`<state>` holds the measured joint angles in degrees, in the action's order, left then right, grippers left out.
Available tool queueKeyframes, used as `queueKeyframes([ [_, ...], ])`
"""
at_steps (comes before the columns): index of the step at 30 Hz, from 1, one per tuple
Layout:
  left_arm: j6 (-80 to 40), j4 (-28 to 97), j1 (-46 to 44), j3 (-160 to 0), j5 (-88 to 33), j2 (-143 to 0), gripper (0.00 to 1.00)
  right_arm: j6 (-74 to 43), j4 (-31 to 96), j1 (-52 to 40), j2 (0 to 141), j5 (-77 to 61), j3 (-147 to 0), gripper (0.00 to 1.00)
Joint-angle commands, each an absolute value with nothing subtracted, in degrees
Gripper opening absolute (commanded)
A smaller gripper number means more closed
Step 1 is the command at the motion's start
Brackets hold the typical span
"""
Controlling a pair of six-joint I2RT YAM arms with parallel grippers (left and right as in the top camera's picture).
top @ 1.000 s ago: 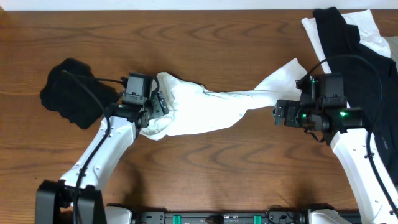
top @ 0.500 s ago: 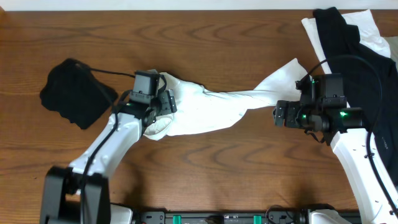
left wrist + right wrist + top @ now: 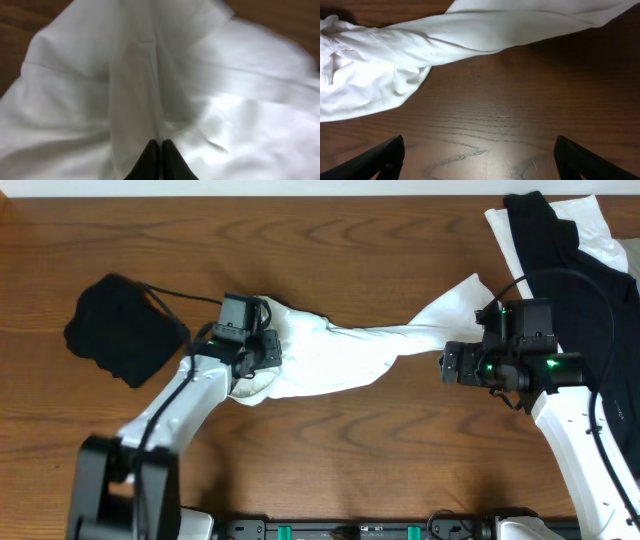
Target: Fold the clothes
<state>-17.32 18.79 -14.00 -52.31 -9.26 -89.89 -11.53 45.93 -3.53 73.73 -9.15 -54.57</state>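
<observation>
White cotton runs across the middle of the counter (image 3: 350, 470). Your white T-shirt (image 3: 340, 355) lies twisted into a long band, bunched and wide at its left end, thinner through the centre, and flaring again toward the upper right.

Your left gripper (image 3: 262, 348) sits on the bunched left end. In the left wrist view its jaws are pressed tight together, and a raised ridge of the shirt's cloth runs straight into them, so they pinch the fabric there.

Your right gripper (image 3: 447, 365) sits just beside the lower edge of the right-hand flare. In the right wrist view its jaws stand wide apart over bare wood with nothing between them, and the shirt lies across the top of that view.

Farther out, a crumpled black garment (image 3: 115, 330) rests on the counter to the left of the left arm, apart from the shirt. A heap of black and white clothes (image 3: 560, 240) fills the counter's upper right corner, beyond the right arm.
</observation>
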Motion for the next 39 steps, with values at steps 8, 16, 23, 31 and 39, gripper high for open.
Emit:
queueKeyframes([
  [8, -9.85, 36.21, -14.06, -65.06, -15.9, -58.22, 0.06, -10.24, 46.06, -3.01, 73.08, -8.8, -54.68, 0.93],
  [16, -8.32, 35.51, -14.06, -65.06, -15.81, -46.19, 0.06, -6.52, 46.52, -3.07, 73.12, -16.01, -54.68, 0.95],
  [23, -7.9, 32.29, -14.06, -65.1, -17.5, -48.1, 0.06, -2.85, 50.35, -5.5, 73.41, -22.17, -54.63, 0.93],
  [31, -9.52, 21.5, -14.06, -75.92, -17.56, -48.93, 0.06, -2.46, 49.93, -12.49, 76.27, -19.68, -54.63, 0.94],
  [39, -10.02, 6.87, -14.06, -87.88, -17.56, -50.72, 0.06, -2.63, 44.45, -15.57, 78.28, -22.35, -54.63, 0.94],
])
